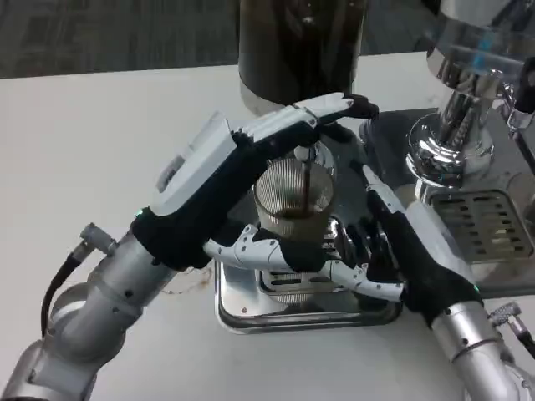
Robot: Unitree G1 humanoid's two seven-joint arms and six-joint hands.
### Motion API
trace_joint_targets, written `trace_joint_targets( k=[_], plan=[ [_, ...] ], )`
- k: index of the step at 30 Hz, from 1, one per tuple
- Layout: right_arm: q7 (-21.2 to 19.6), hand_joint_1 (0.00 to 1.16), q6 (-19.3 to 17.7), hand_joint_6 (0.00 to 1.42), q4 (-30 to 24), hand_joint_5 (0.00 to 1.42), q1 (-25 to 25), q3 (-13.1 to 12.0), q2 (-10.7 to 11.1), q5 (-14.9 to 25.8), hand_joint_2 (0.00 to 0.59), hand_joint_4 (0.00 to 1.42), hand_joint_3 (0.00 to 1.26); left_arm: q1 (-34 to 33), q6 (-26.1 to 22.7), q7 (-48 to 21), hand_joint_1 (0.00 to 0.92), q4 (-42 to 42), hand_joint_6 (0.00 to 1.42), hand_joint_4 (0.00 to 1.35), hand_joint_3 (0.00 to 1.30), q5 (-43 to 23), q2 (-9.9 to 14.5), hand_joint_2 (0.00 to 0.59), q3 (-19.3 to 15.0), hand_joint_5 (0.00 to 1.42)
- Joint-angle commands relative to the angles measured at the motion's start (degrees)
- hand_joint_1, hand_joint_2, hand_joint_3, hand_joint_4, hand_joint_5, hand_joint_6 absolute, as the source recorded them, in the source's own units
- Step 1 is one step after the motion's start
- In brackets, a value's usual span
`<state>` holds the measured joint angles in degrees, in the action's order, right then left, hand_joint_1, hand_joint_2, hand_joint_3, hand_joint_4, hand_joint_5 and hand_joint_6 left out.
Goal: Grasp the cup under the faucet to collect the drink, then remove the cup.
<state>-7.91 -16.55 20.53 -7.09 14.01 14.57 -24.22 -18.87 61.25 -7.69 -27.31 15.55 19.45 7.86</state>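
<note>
A clear, ribbed cup (292, 196) stood upright on a shiny metal drip tray (251, 313) near the middle of the white counter (92, 150), holding a dark liquid in its lower part. A thin dark stream or spout ran down into its mouth from the faucet (308, 155) just above it. Behind the cup, toward the far edge of the counter, rose a large dark cylindrical dispenser (297, 46) with a glossy surface. The left hand (226, 196), white-backed with black padding, reached over above the cup, by the dispenser's tap: its upper fingers (322, 109) reached over and behind the rim while its lower fingers (251, 246) curled across the view of the cup's base, but the hand did not hold the cup. The right hand (405, 242) lay just beside the cup on its right, its fingers (364, 276) extended low toward the tray under the cup; whether they touched the cup could not be told, and they held nothing plainly. Toward the right edge of the counter stood a polished chrome fixture (456, 125) with a rounded base, and in front of it a slotted metal grille (485, 221). Both silver forearms came in from the near edge.
</note>
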Motion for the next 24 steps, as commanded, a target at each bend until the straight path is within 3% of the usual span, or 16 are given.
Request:
trace_joint_targets(
  k=[1,13,24],
  plan=[
    [0.75,0.6,-2.15,0.07,3.74,0.0,-3.15,-0.03,-0.96,0.85,0.194,0.0,0.0,0.25,-1.17,-0.97,0.0,0.69,0.33,0.19,0.27,0.39,0.82,0.007,0.57,0.38],
    [0.57,0.61,-5.46,0.07,13.98,0.0,-10.1,0.4,-3.98,1.54,0.187,0.0,0.0,0.55,-2.4,0.18,0.0,2.33,0.33,0.2,0.27,1.81,0.57,0.017,0.27,0.39],
    [-0.49,0.61,-7.88,0.06,17.63,0.0,-11.09,-0.2,-4.96,1.51,0.185,0.0,0.0,2.1,-4.01,1.23,0.0,4.55,0.33,0.2,0.28,1.81,0.81,0.025,-0.84,0.39]
  ],
)
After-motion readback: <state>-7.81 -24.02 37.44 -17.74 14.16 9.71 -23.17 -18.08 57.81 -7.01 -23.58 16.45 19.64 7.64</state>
